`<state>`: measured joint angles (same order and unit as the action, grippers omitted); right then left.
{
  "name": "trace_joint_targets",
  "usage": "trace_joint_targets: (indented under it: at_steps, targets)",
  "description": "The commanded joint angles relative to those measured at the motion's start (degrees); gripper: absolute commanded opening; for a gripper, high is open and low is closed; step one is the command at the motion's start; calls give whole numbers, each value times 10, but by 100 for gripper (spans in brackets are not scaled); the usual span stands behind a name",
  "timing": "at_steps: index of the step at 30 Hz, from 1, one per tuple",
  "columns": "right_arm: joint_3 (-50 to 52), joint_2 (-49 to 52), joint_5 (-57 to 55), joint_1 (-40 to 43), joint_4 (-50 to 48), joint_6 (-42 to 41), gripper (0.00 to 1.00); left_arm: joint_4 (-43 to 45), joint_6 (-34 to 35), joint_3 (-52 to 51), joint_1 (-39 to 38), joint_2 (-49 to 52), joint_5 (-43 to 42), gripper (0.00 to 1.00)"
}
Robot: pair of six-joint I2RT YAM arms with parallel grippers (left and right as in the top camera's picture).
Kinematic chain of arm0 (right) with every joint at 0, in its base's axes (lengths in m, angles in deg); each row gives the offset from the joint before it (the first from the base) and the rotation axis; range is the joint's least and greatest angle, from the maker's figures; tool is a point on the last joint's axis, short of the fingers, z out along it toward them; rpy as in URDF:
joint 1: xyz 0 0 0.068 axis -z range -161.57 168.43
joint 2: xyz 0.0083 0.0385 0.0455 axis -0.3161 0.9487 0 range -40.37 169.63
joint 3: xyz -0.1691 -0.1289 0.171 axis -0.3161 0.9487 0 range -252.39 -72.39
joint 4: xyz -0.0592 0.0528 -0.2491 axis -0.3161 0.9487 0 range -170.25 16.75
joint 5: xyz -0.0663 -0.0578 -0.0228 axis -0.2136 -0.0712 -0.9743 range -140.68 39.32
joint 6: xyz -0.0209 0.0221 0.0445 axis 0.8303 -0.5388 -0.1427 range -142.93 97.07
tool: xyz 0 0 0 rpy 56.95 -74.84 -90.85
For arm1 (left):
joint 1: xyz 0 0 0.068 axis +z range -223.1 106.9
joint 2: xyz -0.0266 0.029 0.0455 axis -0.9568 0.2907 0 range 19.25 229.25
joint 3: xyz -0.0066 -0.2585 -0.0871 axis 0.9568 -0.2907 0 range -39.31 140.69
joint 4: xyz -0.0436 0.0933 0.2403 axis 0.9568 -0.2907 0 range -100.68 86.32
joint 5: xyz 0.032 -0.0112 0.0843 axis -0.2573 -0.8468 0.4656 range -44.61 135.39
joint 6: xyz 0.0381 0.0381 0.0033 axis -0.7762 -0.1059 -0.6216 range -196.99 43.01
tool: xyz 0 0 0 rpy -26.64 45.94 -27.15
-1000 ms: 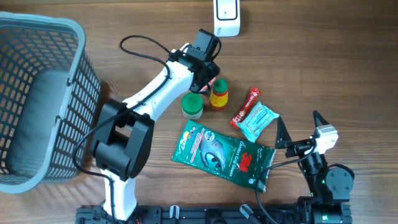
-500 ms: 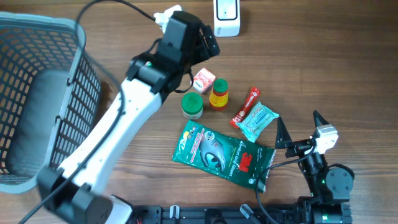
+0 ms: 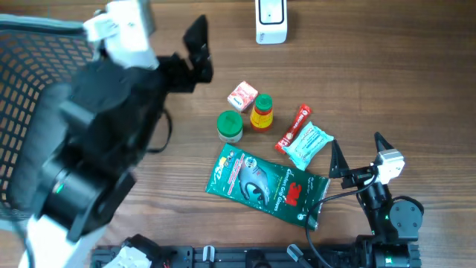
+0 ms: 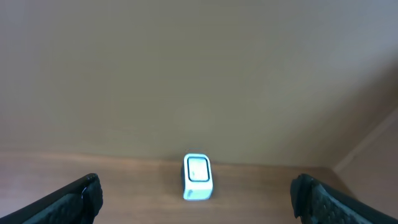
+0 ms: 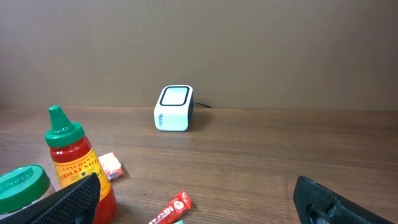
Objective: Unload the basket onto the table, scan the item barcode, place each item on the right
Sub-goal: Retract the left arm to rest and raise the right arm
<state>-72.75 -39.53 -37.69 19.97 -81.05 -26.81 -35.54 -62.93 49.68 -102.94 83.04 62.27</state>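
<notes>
The left gripper is held wide open and empty, raised high above the desk, with its arm blurred in the overhead view. The right gripper is likewise spread wide with nothing held, near the desk's front right. The small red-and-white box is laid on the desk just beside the red sauce bottle, possibly touching it, and well apart from the white scanner at the far edge.

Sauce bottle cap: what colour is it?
Green. The sauce bottle cap shows best in the right wrist view.
</notes>
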Motion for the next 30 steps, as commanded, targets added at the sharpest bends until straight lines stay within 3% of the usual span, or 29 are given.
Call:
trace_joint_targets:
  at_steps: [1,21,22,26,30]
  targets:
    - [1,-3,-6,-2,-2,-7,100,-11,-49,3,1,-39,10,100]
    - [1,-3,-5,-2,-2,-9,100,7,-47,2,1,-184,5,100]
    - [1,-3,2,-2,-2,-34,100,5,-47,2,1,-197,5,100]
    - [1,-3,121,-2,-10,-424,100,4,-47,-2,1,-238,5,100]
    - [0,-3,169,-2,-15,-612,100,9,-46,-7,1,-255,5,100]
